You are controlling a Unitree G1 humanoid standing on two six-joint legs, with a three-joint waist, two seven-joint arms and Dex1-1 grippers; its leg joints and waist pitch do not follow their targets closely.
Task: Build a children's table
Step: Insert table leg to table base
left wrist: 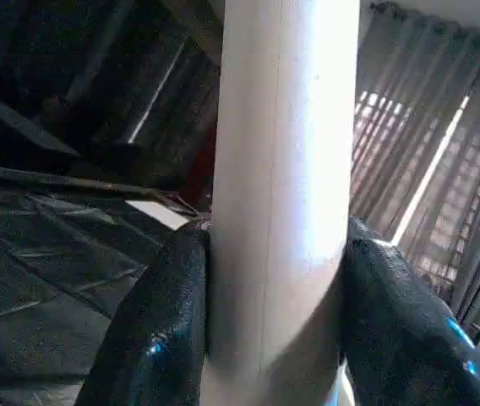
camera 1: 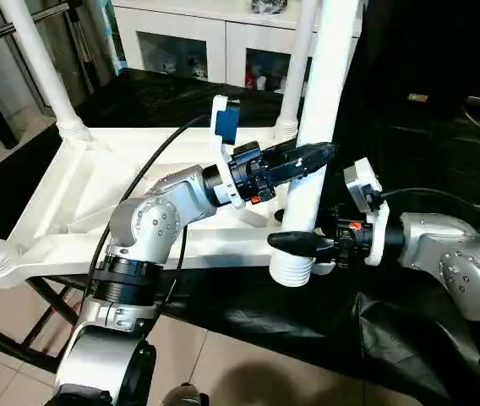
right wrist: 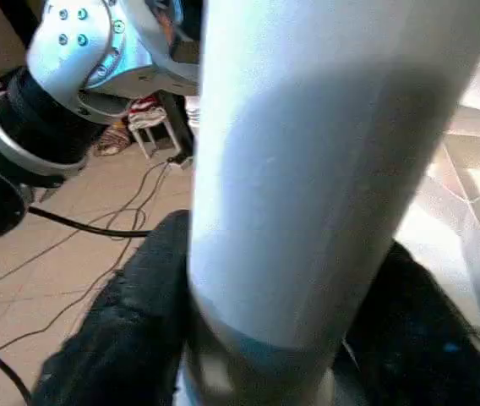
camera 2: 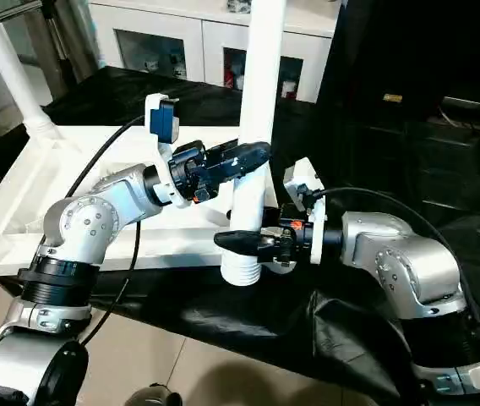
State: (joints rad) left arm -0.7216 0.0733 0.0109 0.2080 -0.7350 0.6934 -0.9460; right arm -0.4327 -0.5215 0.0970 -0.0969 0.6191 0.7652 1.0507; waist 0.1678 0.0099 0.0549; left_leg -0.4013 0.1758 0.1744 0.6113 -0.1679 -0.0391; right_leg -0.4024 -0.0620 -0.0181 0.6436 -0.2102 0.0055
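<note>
Roughly three-quarters built, by the look of it: white ribbed plastic tabletop [camera 1: 96,199] inverted at frame left, three white tube legs [camera 1: 41,68] socketed, fourth tapered white leg [camera 1: 320,127] mid-frame pinched by left gripper [camera 1: 308,156] and right gripper [camera 1: 295,244], unseated.

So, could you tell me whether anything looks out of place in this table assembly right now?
One leg is not seated: both the left gripper and right gripper clamp it, with its ribbed end hanging free beside the upturned table top. Other legs stand in corner sockets.
</note>
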